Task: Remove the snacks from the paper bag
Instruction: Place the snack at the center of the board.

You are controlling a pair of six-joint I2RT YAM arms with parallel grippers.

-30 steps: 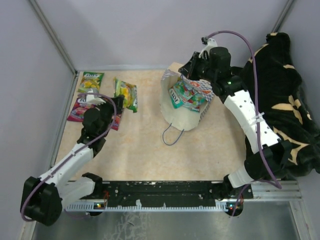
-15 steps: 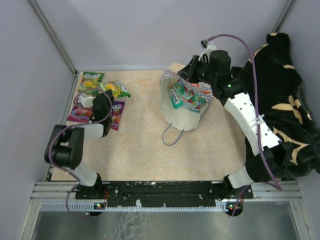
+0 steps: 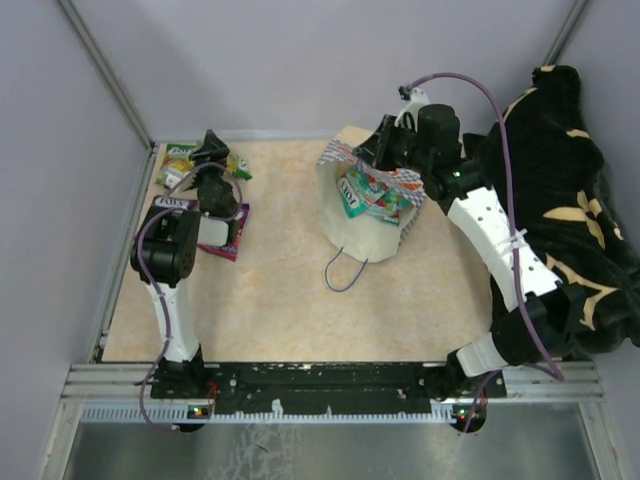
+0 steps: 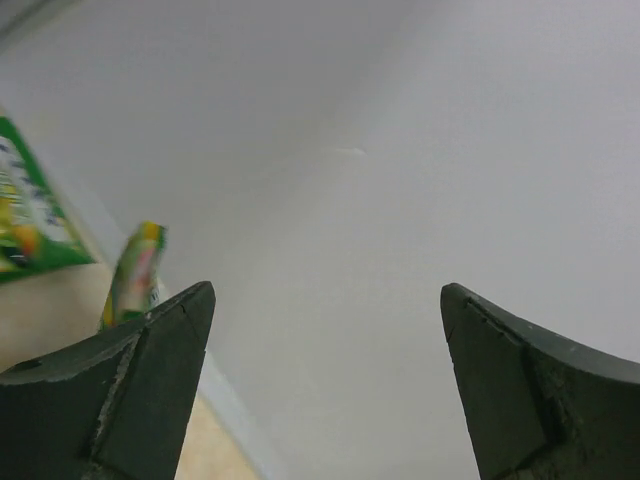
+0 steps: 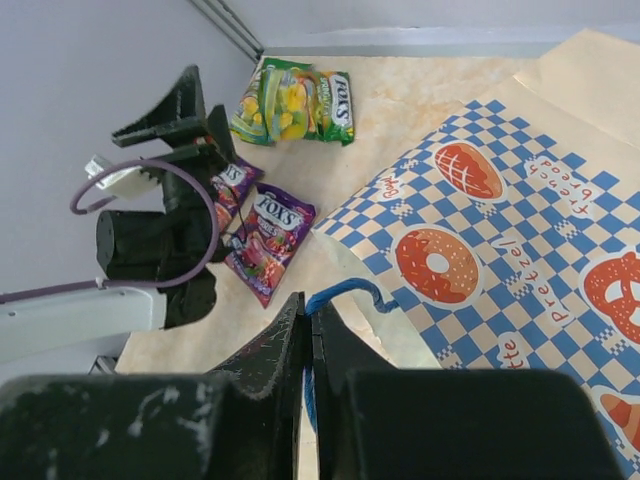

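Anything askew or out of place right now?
Cream paper bag with checkered band lies tipped on its side, glossy candy packets bunched in its mouth. Far left, a yellow-green packet overlaps a green one.

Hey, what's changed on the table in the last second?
The left gripper carried the yellow-green packet toward the back left corner and let it go by the green packet; its jaws now stand open. Unchanged: the right gripper shut on the blue cord handle, the paper bag and the snacks inside it.
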